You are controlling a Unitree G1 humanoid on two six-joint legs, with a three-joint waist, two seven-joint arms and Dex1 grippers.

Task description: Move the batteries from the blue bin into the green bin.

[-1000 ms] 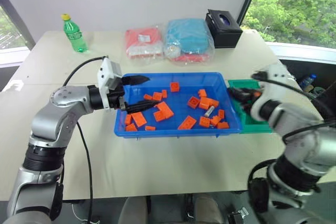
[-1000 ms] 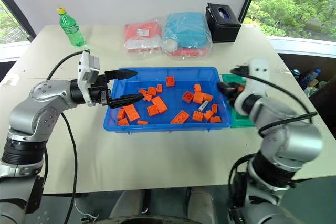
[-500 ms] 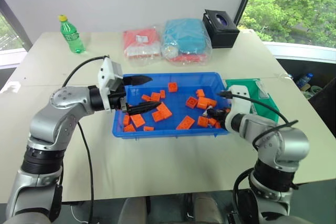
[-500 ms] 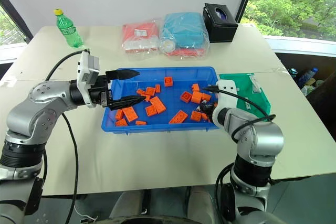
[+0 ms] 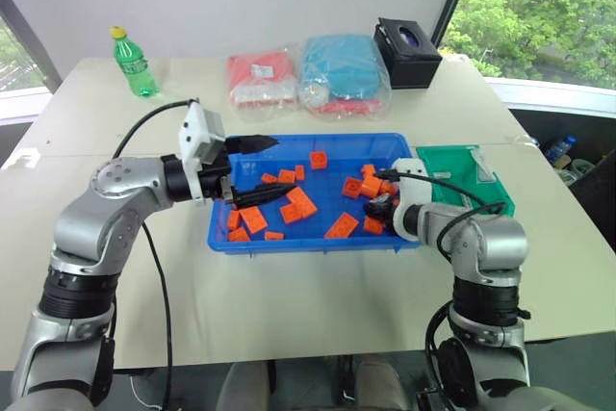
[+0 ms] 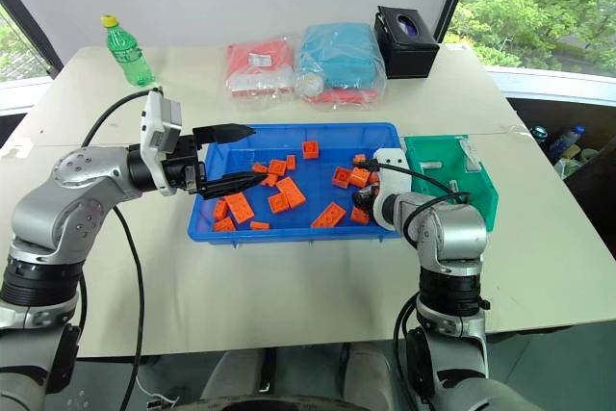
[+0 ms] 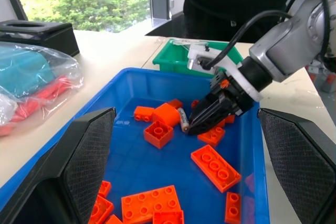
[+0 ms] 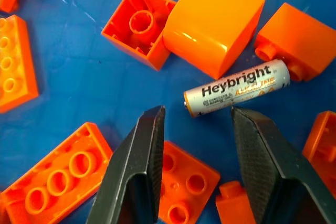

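Hanging low over the right end of the blue bin (image 5: pixel 289 240), the right gripper (image 7: pixel 195 126) points down at a battery (image 8: pixel 237 88) with its fingers (image 8: pixel 135 169) parted and empty, one either side of the battery's near end without touching it. The battery lies on the bin floor, hemmed in by orange bricks (image 8: pixel 212 19) that touch or crowd it on several sides. More bricks lie scattered across the bin. At the bin's left end the left gripper (image 5: pixel 255 172) hovers level with its fingers wide apart, holding nothing. Just right of the blue bin sits the green bin (image 5: pixel 476 172). Farther back on the desk (image 5: pixel 318 305) are a green bottle (image 5: pixel 133 62), two plastic-wrapped packages (image 5: pixel 339 72) and a black box (image 5: pixel 408 38).
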